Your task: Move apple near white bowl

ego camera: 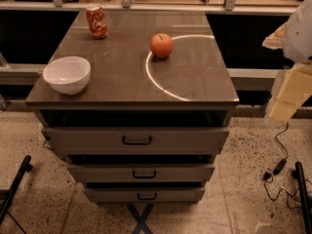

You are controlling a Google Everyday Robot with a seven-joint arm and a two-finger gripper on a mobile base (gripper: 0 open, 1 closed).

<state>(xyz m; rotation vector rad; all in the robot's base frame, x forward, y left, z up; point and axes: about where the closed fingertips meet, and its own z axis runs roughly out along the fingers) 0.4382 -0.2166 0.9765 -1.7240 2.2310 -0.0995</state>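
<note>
On the desk (122, 84), the apple (161, 45) sits right of centre, well apart from the white bowl (67, 74) at the front-left corner. Off to the right hangs the hand (291, 91) — whether it grips anything or how wide it stands, I can't make out.

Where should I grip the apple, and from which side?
Take the apple across its widest middle, coming from above. It is round and sits upright, stem up, so a top approach straddles it evenly. The gripper is at the right, beyond the edge of the table.
</note>
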